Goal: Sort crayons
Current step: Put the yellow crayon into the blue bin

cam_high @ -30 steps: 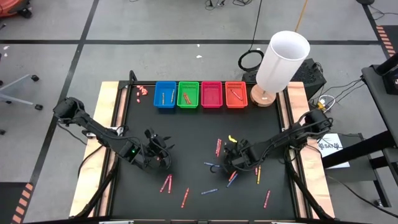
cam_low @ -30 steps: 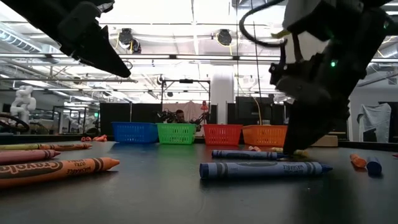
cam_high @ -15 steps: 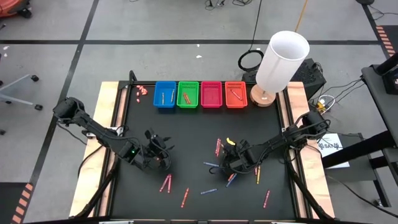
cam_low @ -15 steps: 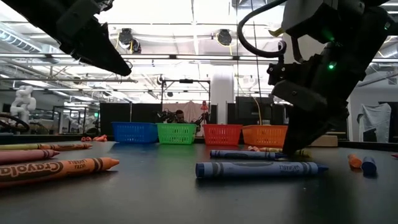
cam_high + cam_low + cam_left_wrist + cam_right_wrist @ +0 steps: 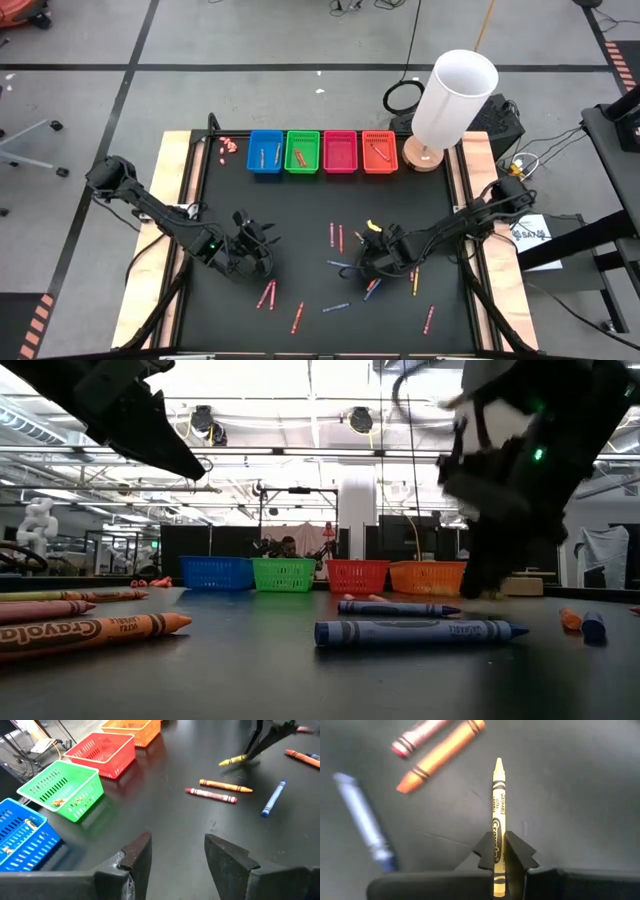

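1. My right gripper (image 5: 499, 851) is clamped on a yellow crayon (image 5: 498, 815), mid-mat.
2. My left gripper (image 5: 175, 855) hangs open, holding nothing.
3. Other crayons (image 5: 336, 237) lie scattered; baskets (image 5: 321, 152) along far edge.

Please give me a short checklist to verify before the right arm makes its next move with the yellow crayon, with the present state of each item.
1. Right gripper jaws closed on the yellow crayon: ok.
2. Crayon sits straight between the jaws, tip pointing forward: ok in the right wrist view.
3. Nothing else caught in the jaws; the orange crayon and the blue crayon lie apart on the mat: ok.
4. Crayon already lifted off the mat: cannot tell.
5. Left gripper out of the way, jaws open and empty, at the mat's left side: ok.
6. A basket clearly meant for yellow among the blue, green, pink and orange baskets: cannot tell.
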You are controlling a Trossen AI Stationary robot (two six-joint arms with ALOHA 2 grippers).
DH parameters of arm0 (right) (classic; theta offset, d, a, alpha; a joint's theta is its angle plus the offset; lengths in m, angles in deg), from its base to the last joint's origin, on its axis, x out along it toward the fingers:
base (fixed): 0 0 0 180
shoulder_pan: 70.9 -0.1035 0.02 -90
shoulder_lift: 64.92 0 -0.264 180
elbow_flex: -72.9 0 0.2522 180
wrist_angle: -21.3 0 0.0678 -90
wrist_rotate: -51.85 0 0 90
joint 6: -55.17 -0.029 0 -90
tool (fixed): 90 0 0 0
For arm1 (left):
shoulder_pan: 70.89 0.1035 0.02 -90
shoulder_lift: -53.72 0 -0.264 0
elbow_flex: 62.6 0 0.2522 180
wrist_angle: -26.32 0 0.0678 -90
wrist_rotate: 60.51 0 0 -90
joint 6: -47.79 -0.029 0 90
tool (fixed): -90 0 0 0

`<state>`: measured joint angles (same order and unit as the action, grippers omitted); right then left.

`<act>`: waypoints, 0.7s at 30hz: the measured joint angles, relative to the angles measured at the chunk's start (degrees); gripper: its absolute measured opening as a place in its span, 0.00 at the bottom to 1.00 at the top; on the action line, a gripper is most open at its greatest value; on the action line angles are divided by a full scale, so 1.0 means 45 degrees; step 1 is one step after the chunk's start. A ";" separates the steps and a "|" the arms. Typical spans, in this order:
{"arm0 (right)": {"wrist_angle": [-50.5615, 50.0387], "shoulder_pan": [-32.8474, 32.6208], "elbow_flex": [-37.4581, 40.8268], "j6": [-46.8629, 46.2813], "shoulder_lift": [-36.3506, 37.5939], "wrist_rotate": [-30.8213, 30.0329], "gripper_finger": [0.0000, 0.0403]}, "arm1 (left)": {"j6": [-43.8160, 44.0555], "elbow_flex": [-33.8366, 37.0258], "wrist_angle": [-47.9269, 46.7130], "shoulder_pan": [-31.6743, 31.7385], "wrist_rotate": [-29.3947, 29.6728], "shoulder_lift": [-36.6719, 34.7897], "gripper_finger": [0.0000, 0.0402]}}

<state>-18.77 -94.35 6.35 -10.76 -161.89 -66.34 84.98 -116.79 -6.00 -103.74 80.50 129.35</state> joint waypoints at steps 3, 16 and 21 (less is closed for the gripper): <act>0.0404 -0.0220 -0.0019 0.0716 0.0732 -0.0738 0.01 | -0.0005 0.0000 -0.0045 -0.0008 0.0003 0.0000 0.45; 0.5789 -0.0931 -0.0044 0.7277 0.1141 -0.2714 0.01 | -0.0014 0.0005 -0.0657 0.0174 -0.0177 0.0066 0.45; 0.6886 -0.0649 -0.0044 0.9079 0.1141 -0.2714 0.01 | 0.0000 0.0010 -0.0334 0.0499 -0.0516 0.0708 0.45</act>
<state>12.21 -97.27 6.15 30.09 -156.75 -78.55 84.98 -116.74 -7.50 -101.49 78.18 132.54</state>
